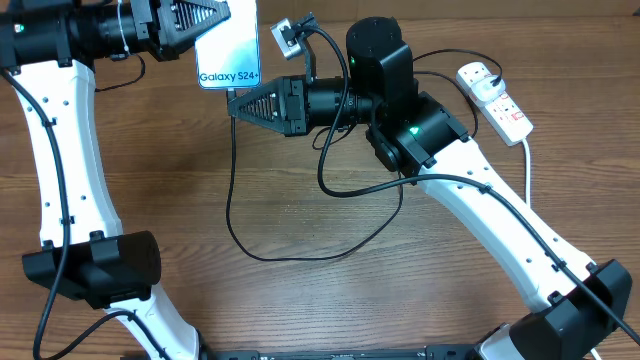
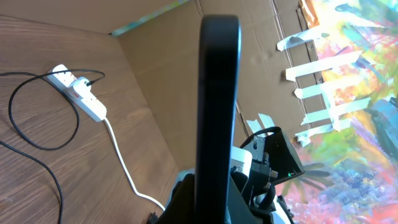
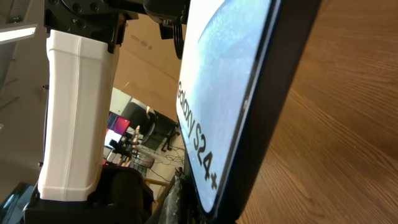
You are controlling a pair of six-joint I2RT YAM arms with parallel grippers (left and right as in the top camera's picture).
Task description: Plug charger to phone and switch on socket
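My left gripper [image 1: 212, 18] is shut on the phone [image 1: 228, 50] and holds it raised at the table's back, with the "Galaxy S24+" screen facing up. In the left wrist view the phone [image 2: 217, 93] shows edge-on between the jaws [image 2: 214, 205]. My right gripper [image 1: 238, 105] looks shut on the charger's connector tip, right at the phone's lower edge. The black charger cable [image 1: 228, 200] loops across the table to its plug in the white socket [image 1: 495, 98] at the back right, which also shows in the left wrist view [image 2: 84, 96]. The right wrist view shows the phone screen [image 3: 224, 81] up close above the jaws [image 3: 186, 205]; the tip is hidden.
The socket's white cord [image 1: 528, 170] runs off toward the front and also shows in the left wrist view [image 2: 124, 162]. A cardboard wall [image 2: 186, 62] stands behind the table. The left arm's white link [image 3: 74, 112] is close to the phone.
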